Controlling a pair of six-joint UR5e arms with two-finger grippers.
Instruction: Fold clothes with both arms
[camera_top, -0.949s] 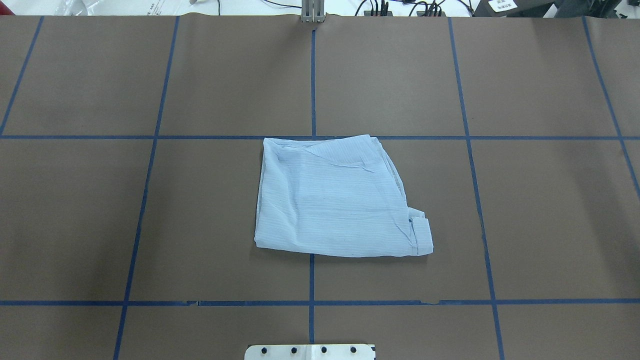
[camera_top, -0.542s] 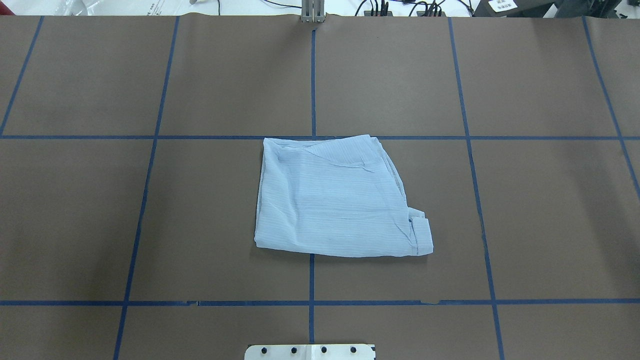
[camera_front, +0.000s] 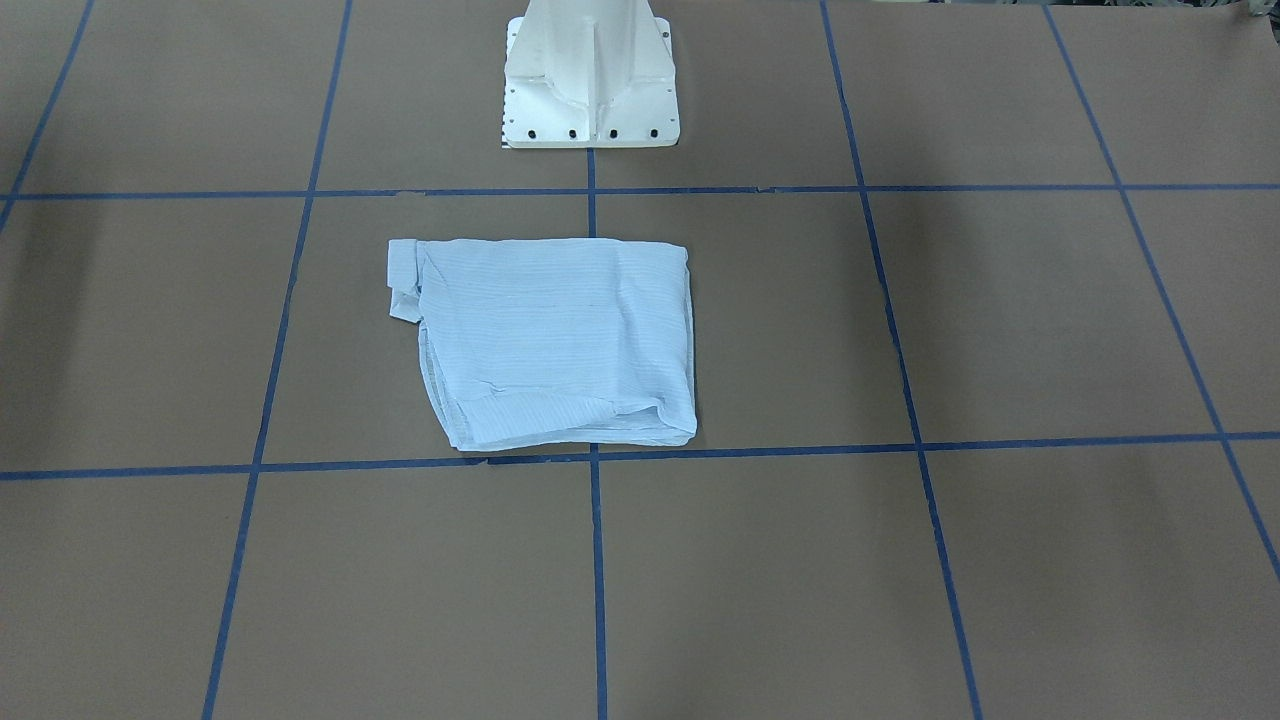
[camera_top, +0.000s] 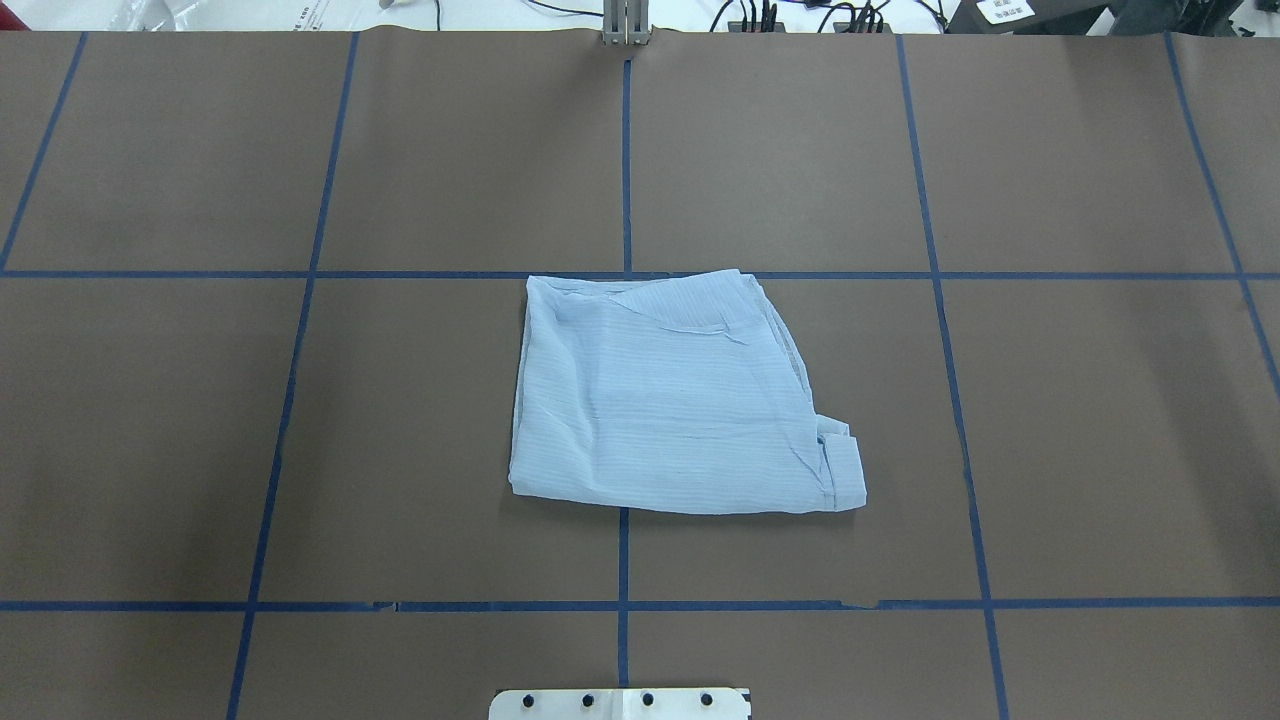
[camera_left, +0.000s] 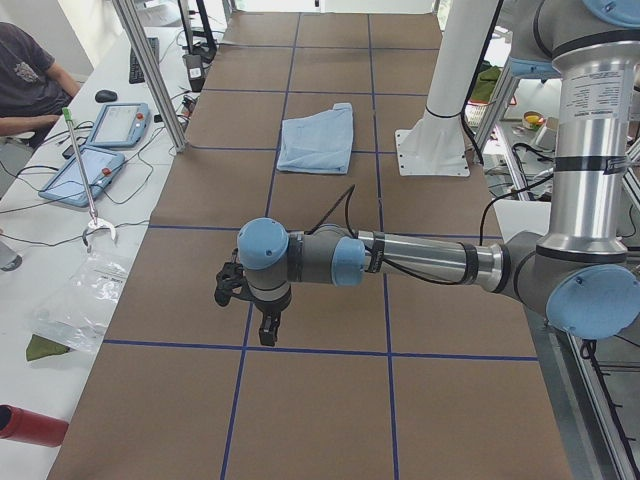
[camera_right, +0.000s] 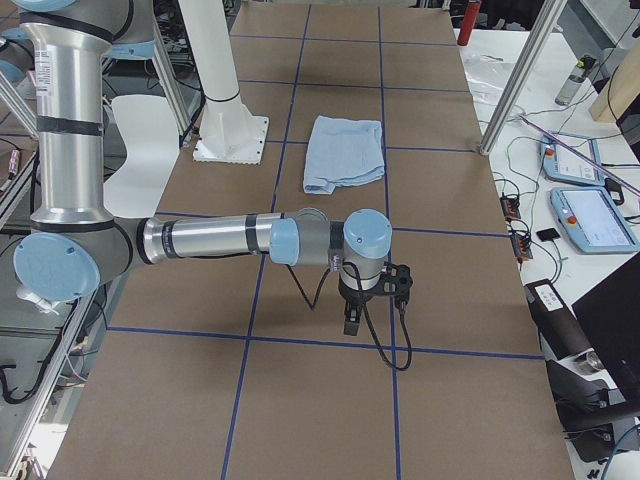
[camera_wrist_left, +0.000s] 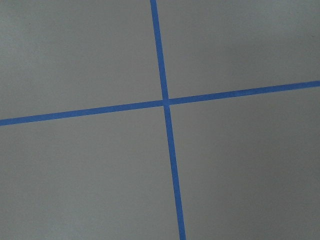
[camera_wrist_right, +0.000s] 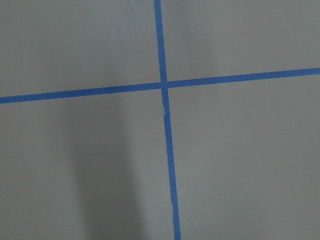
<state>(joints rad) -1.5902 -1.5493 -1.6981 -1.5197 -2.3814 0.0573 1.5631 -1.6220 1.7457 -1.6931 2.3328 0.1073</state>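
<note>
The pale blue striped shirt (camera_top: 670, 400) lies folded into a rough rectangle at the table's middle, just in front of the pedestal; it also shows in the front view (camera_front: 550, 340) and both side views (camera_left: 317, 138) (camera_right: 345, 152). The left gripper (camera_left: 250, 312) hangs over bare table far out on the left end, well away from the shirt. The right gripper (camera_right: 352, 318) hangs over bare table far out on the right end. Both show only in the side views, so I cannot tell whether they are open or shut. Both wrist views show only brown table with crossing blue tape.
The white pedestal base (camera_front: 590, 80) stands at the table's robot side. The brown table surface (camera_top: 300, 430) carries a blue tape grid. Beside the table's far side are tablets (camera_left: 115, 125), a plastic bag (camera_left: 80, 300), a red bottle (camera_left: 30, 425) and a seated person (camera_left: 25, 70).
</note>
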